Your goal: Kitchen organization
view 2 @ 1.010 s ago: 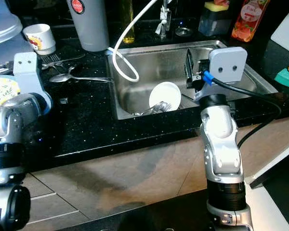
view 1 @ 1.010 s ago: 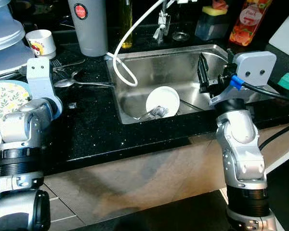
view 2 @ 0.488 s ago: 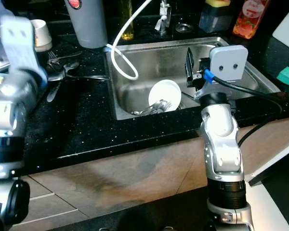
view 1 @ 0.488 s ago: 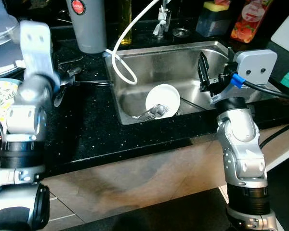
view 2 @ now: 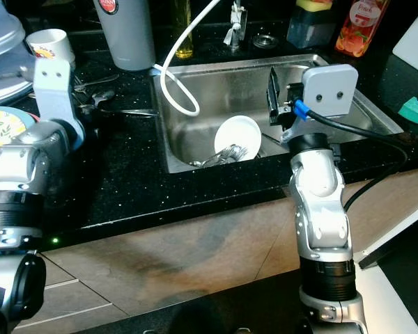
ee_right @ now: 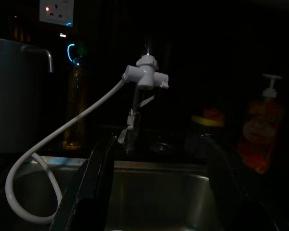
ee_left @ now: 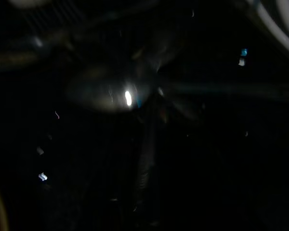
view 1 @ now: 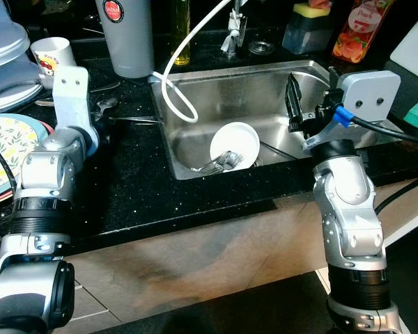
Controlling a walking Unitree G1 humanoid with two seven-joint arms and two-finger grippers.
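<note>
My left arm has swung back in from half a second ago and now the left gripper (view 1: 101, 115) sits low over the black speckled countertop (view 1: 132, 188), right at the loose steel spoons and forks (view 1: 111, 104) lying there. A second ago that arm was down beside the patterned plate (view 1: 7, 146), so I read this as me settling on the cutlery as the next thing to tidy. Whether those fingers are spread or pinched I cannot tell; the left wrist view is nearly black, with just a dull shiny oval (ee_left: 106, 94) that looks like a spoon bowl close ahead of the fingers.

The cutlery is thin, bright metal, lying flat, with one long handle (view 1: 136, 120) running from beside the claw toward the stainless steel sink (view 1: 265, 83). Flat pieces on hard stone will likely be fiddly to pinch.

My right gripper (view 1: 292, 104) has held its place, hanging over the sink's right half with its fingers (ee_right: 94, 183) spread apart and nothing between them. Below and to its left inside the basin sits a round white bowl (view 1: 235, 145) with more cutlery (view 1: 219, 164), and a white hose (view 1: 177, 90) loops down beyond it.
</note>
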